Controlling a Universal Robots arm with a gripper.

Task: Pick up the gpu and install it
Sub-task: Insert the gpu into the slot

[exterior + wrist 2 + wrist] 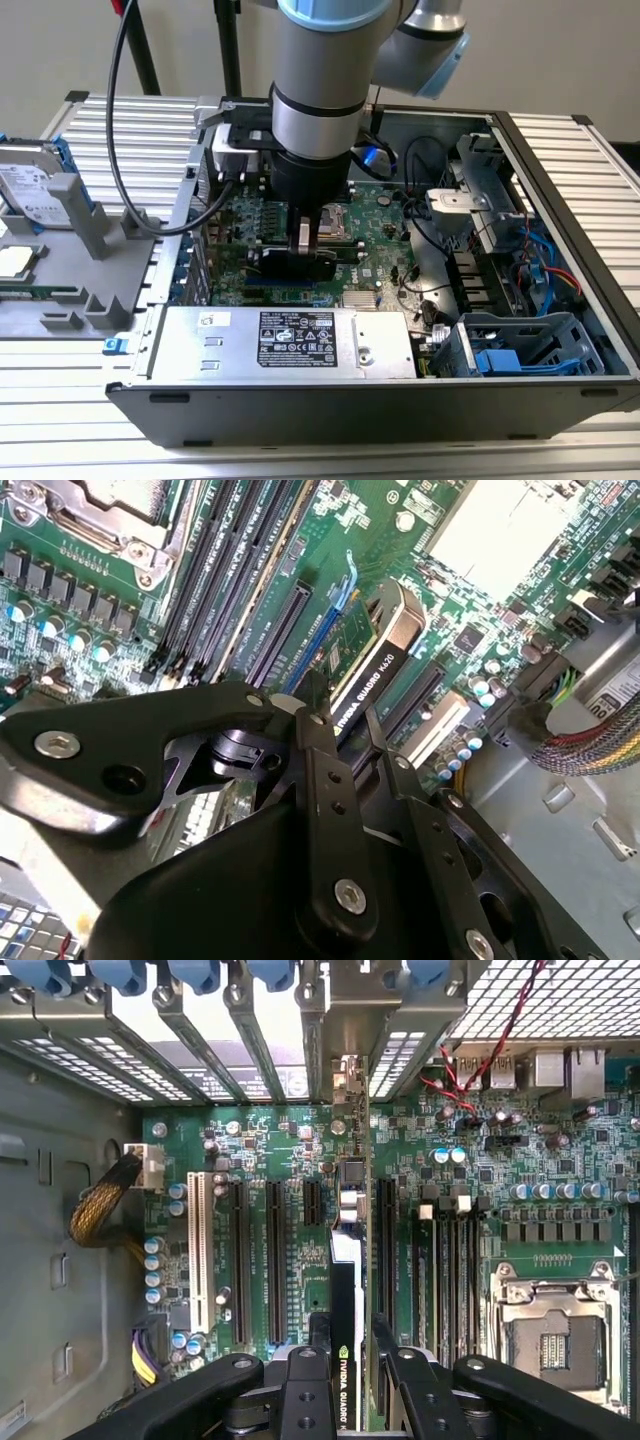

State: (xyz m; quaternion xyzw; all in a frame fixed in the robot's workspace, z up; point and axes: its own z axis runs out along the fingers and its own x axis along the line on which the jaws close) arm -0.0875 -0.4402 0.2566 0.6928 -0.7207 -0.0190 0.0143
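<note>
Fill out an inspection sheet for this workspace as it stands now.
Surface: ribbed metal table carrying an open computer case.
Job's things: gpu stands on edge over the motherboard slots, bracket toward the rear slot covers.
Clutter: grey fixture with a hard drive at the exterior view's left.
Grippers: gripper shut on the gpu.
Cables: black cable hanging from the arm.
Surroundings: plain wall.

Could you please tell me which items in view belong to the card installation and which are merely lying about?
Job:
- thin black-covered gpu card, standing edge-on
- black gripper, clamping it
- large green motherboard

Lying about:
- silver hard drive
- grey plastic holder
</note>
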